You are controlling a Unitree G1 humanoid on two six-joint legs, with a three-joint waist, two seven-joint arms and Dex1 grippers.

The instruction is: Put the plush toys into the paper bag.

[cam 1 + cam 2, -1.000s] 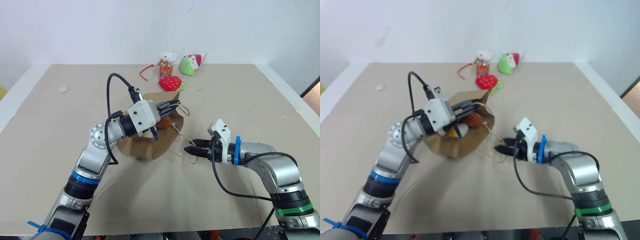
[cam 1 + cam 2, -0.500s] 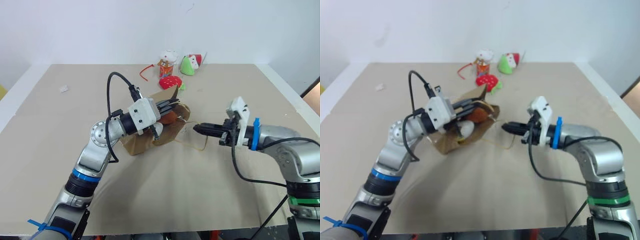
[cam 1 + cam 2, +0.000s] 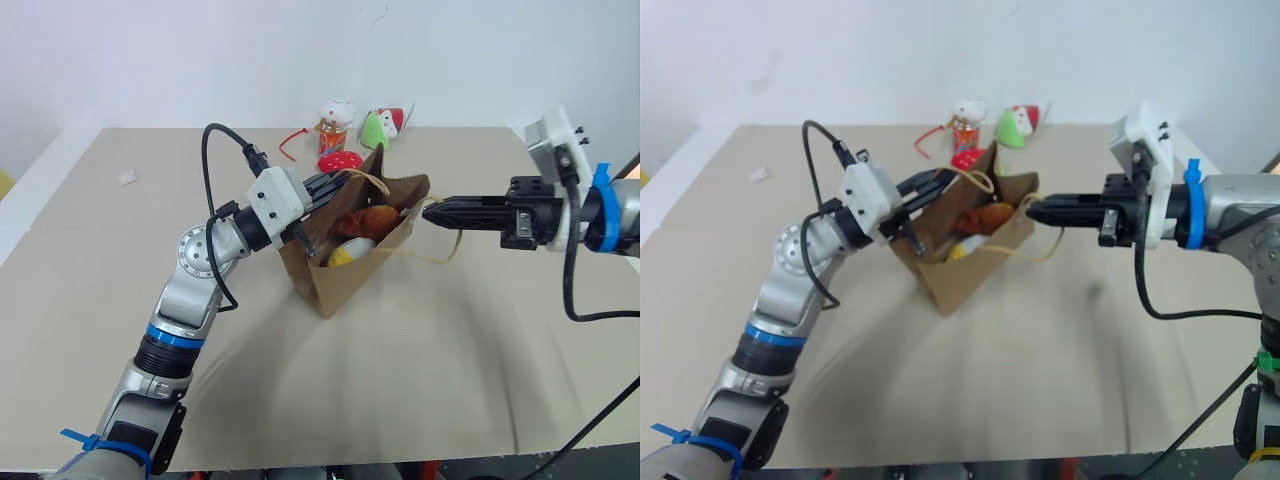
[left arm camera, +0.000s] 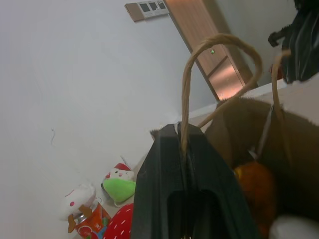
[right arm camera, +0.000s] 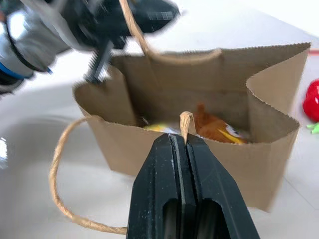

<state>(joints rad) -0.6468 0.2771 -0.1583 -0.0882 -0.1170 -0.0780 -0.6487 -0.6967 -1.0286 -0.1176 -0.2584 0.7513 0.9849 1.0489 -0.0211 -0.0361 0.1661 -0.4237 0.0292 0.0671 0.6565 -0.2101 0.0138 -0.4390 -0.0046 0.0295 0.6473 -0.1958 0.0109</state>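
Plush toys (image 3: pixel 358 232) sit inside the plain, unprinted paper bag (image 3: pixel 345 275).

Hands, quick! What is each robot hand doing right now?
Left hand: shut on a handle of the paper bag.
Right hand: shut on the bag's other handle.

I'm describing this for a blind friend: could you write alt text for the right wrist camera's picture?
The right gripper, shut, pinches a cord handle of the open paper bag. Inside lie a brown plush and a yellow plush; beyond the bag, the left gripper holds the other handle.
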